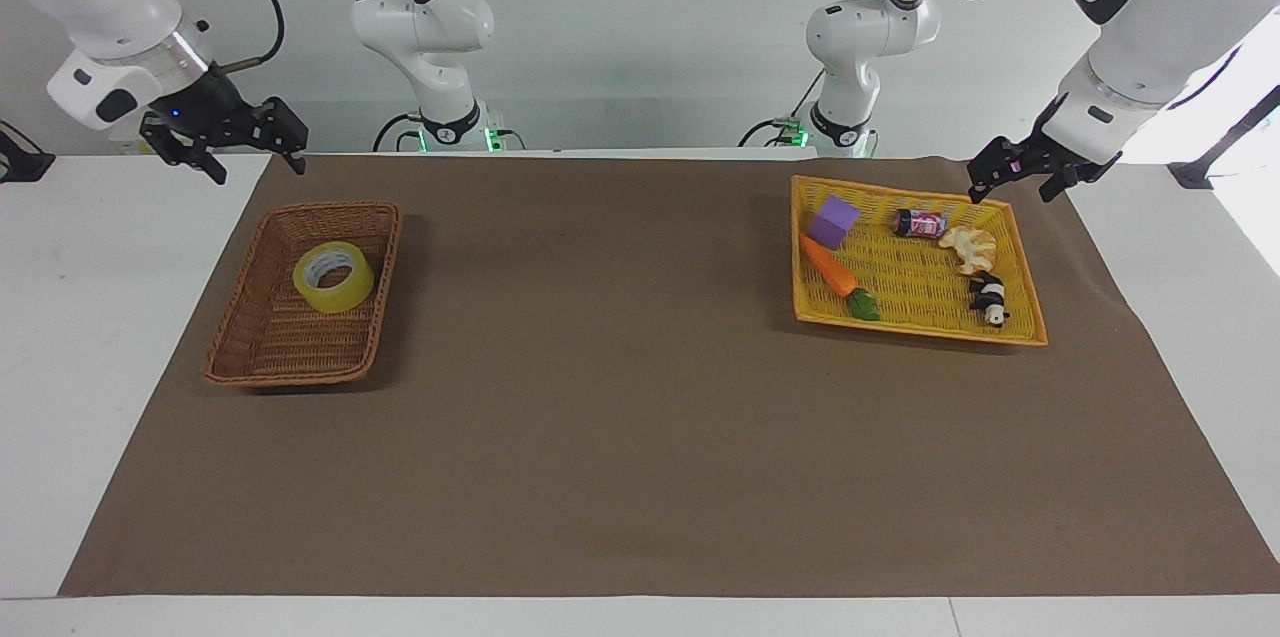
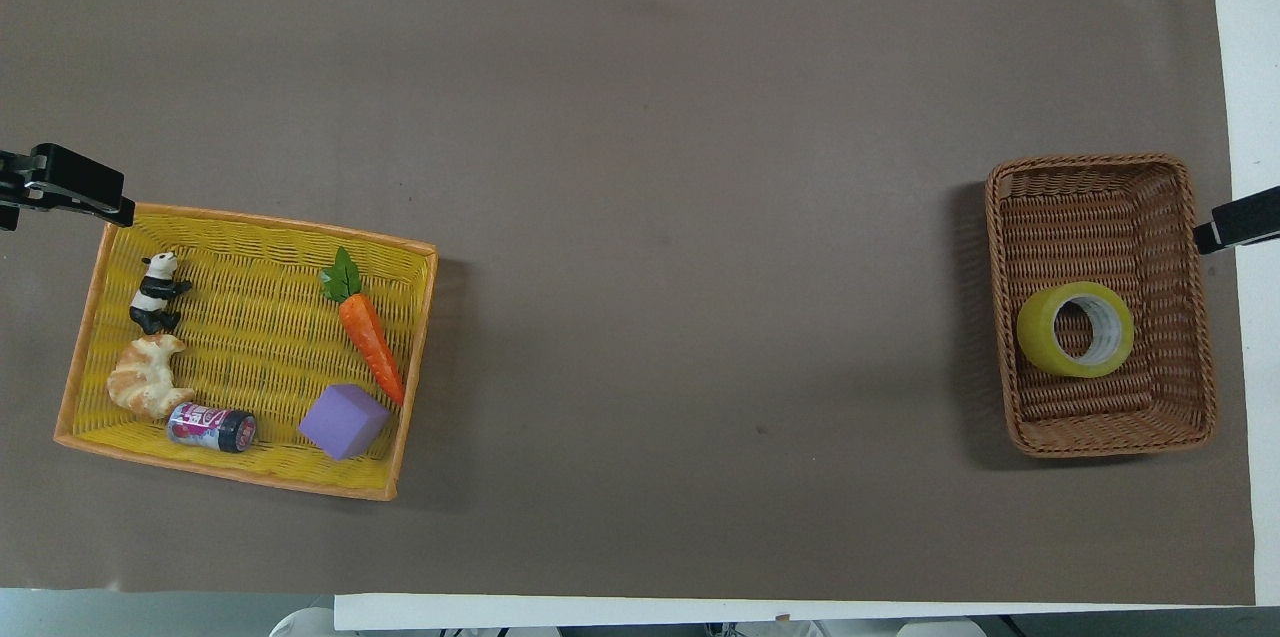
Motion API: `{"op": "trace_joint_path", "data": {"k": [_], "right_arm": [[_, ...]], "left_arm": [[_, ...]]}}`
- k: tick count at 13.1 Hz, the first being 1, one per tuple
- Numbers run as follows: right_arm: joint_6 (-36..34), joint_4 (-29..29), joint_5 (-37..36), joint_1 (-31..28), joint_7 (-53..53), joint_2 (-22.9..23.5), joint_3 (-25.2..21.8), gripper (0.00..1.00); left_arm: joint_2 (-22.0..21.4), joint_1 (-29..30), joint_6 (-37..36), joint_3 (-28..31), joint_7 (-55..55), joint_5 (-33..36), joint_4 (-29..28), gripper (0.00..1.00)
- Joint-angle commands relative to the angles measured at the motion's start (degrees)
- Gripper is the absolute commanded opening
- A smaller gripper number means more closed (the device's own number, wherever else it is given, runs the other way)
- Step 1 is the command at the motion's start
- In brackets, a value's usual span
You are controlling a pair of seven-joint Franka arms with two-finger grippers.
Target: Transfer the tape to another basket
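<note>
right hand [image 1: 227, 155]: yours is open and empty, up over the counter edge beside the brown basket [image 1: 258, 337].
tape [image 1: 333, 277]: already lying flat in that wicker basket, so I'd say you're basically done; just park the arm clear.
left hand [image 1: 1012, 179]: open, waiting over the yellow basket's [image 1: 1030, 317] corner.

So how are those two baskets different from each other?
The brown wicker basket is deeper with sloped sides; the yellow basket is shallow, like a tray. The brown wicker basket holds only the tape; the yellow basket holds five small things. Both are woven, rectangular, and sit on the brown mat.
</note>
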Motion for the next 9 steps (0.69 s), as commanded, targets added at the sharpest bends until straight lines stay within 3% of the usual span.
{"op": "trace_joint_path", "data": {"k": [1,9], "right_arm": [[-1.6,3.0,0.0,0.1,2.1,2.3,0.2,1.0],[0.1,3.0,-0.9,2.3,3.3,1.0,-0.4,1.0]], "left_arm": [[-0.8,0.3,-0.5,0.4,0.2,1.0,-0.9,1.0],[-0.8,0.2,-0.5,0.4,0.2,1.0,-0.9,1.0]]}}
